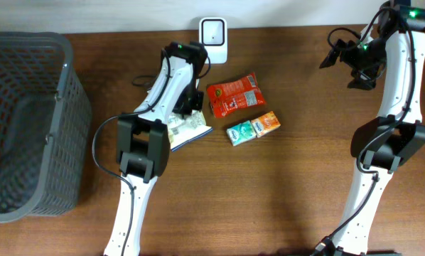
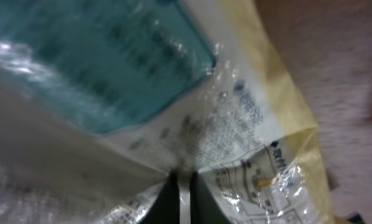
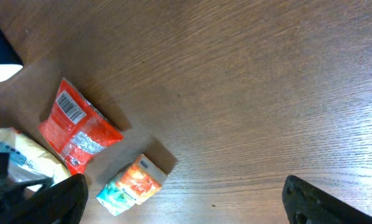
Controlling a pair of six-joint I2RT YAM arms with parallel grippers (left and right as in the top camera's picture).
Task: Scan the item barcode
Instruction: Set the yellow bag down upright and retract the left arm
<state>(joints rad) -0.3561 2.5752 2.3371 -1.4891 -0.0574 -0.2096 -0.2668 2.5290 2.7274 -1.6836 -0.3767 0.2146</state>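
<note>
- My left gripper (image 2: 183,186) has its fingers pinched almost together on the clear film of the blue-and-yellow packet (image 2: 236,118).
- The packet sits just left of the red pouch (image 1: 234,94), near the scanner (image 1: 214,32).
- My right gripper (image 3: 186,208) hangs wide apart over the table (image 1: 283,192), holding nothing.

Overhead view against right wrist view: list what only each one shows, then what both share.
Only overhead: the basket at far left.
Only right wrist: the barcode on the red packet, which cannot be made out from above.
Both: the red packet, the orange carton and green carton side by side, and the pale bag at the left gripper.
</note>
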